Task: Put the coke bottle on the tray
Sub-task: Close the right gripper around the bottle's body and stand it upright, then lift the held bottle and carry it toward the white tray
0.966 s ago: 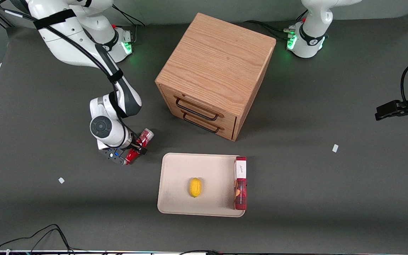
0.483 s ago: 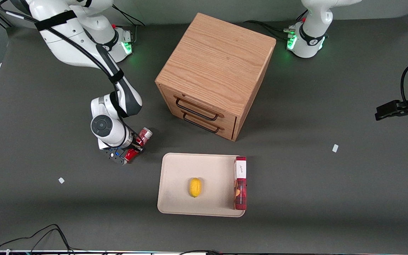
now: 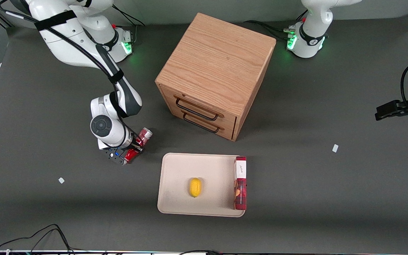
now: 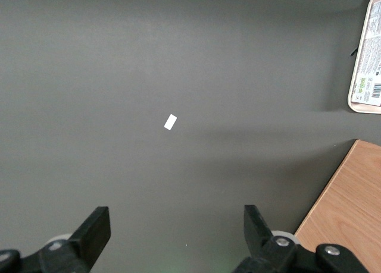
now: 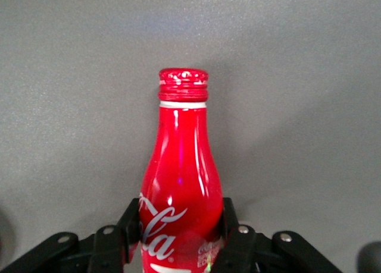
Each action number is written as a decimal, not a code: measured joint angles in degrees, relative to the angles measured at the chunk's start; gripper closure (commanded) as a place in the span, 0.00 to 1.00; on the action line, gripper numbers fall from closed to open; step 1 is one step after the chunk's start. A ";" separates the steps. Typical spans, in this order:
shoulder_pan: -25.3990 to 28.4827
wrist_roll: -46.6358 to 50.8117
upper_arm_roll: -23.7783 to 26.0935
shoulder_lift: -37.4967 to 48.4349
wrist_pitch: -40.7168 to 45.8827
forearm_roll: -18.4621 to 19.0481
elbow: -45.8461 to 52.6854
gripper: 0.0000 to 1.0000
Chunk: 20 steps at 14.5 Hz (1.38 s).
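Dark grey tabletop, with a wooden drawer cabinet (image 3: 215, 76) in the middle. Right arm's gripper (image 3: 133, 148) sits low near the working arm's end, jaws closed snug on the coke bottle (image 5: 181, 184), which is lying tilted over the mat. Tray (image 3: 175, 170) is close beside it, holding a lemon (image 3: 195, 187) and a red box (image 3: 240, 183).

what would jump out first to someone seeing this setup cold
Probably the big wooden drawer cabinet mid-table. Next, the gripper shut on the red coke bottle, lying on the table beside the tray, toward the working arm's end. The tray holds a lemon and a red box.
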<state>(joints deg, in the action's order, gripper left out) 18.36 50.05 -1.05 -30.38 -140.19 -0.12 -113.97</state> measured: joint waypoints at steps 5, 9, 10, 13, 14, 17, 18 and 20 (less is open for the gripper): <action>-0.03 -1.52 -0.01 1.50 6.74 0.00 4.72 1.00; -0.30 -8.60 -1.10 5.09 20.90 0.00 14.46 1.00; -0.42 -10.95 -1.71 5.66 24.36 0.00 17.46 1.00; -0.89 -17.48 -2.70 6.15 30.84 0.00 25.32 1.00; -0.93 -19.33 -2.89 6.06 32.42 0.00 27.70 1.00; -0.57 -22.98 -2.85 4.97 35.68 0.00 34.60 1.00; -0.28 -23.59 -2.62 4.08 35.92 0.00 37.01 1.00; 0.32 -25.03 -1.47 0.99 35.94 -0.01 42.05 1.00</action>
<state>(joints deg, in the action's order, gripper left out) 18.69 25.02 -2.52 -29.39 -104.25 -0.13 -71.91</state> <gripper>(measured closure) 0.436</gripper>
